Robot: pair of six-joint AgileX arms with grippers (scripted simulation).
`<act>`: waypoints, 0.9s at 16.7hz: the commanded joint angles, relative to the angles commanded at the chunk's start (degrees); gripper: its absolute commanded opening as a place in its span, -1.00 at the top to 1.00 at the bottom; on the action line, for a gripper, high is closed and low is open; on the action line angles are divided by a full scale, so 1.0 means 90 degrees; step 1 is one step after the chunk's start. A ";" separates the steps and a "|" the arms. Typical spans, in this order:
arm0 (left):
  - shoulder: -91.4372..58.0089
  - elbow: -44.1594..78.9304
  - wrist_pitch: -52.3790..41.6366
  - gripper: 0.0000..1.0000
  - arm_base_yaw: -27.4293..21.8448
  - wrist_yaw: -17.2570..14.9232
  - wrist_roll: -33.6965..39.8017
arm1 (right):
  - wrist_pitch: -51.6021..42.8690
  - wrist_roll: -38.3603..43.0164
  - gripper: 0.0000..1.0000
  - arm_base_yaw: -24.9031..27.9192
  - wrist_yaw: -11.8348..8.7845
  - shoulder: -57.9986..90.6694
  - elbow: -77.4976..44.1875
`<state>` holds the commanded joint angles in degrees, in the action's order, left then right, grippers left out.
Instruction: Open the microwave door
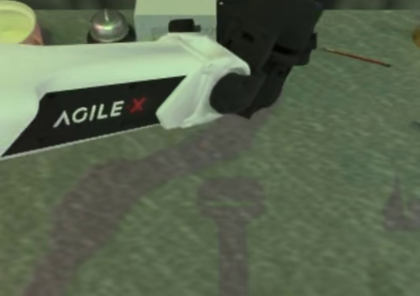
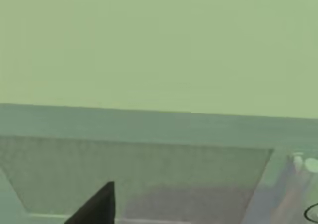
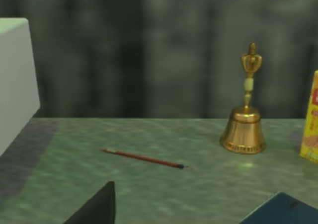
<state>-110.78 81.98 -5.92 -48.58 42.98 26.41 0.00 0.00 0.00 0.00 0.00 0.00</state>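
Mottled green tabletop (image 1: 315,178), dark backdrop. Pale greenish-white microwave (image 1: 167,0) at the far edge; left gripper (image 1: 262,79) against it, finger opening hidden.

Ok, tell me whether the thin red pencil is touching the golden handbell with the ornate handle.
Apart. The right wrist view shows bare green table between the dark tip of the thin red pencil and the golden handbell.
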 joint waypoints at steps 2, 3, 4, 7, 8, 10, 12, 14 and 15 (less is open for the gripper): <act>-0.0373 0.0274 -0.0053 -1.00 -0.0181 0.0157 0.0083 | 0.0000 0.0000 -1.00 0.0000 0.0000 0.0000 0.0000; -0.0461 0.0340 -0.0068 -1.00 -0.0225 0.0195 0.0103 | 0.0000 0.0000 -1.00 0.0000 0.0000 0.0000 0.0000; -0.0488 0.0359 -0.0072 -1.00 -0.0238 0.0206 0.0109 | 0.0000 0.0000 -1.00 0.0000 0.0000 0.0000 0.0000; -0.0488 0.0359 -0.0072 -1.00 -0.0238 0.0206 0.0109 | 0.0000 0.0000 -1.00 0.0000 0.0000 0.0000 0.0000; -0.0471 0.0331 -0.0069 -1.00 -0.0210 0.0191 0.0102 | 0.0000 0.0000 -1.00 0.0000 0.0000 0.0000 0.0000; -0.0584 0.0442 -0.0007 -1.00 -0.0156 0.0139 0.0040 | 0.0000 0.0000 -1.00 0.0000 0.0000 0.0000 0.0000; -0.0952 0.0768 0.0142 -1.00 0.0017 -0.0008 -0.0105 | 0.0000 0.0000 -1.00 0.0000 0.0000 0.0000 0.0000; -0.1443 0.1148 0.0330 -1.00 0.0250 -0.0207 -0.0285 | 0.0000 0.0000 -1.00 0.0000 0.0000 0.0000 0.0000; -0.1646 0.1321 0.0416 -1.00 0.0362 -0.0303 -0.0368 | 0.0000 0.0000 -1.00 0.0000 0.0000 0.0000 0.0000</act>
<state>-125.59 93.87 -2.18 -45.32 40.25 23.09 0.00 0.00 0.00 0.00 0.00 0.00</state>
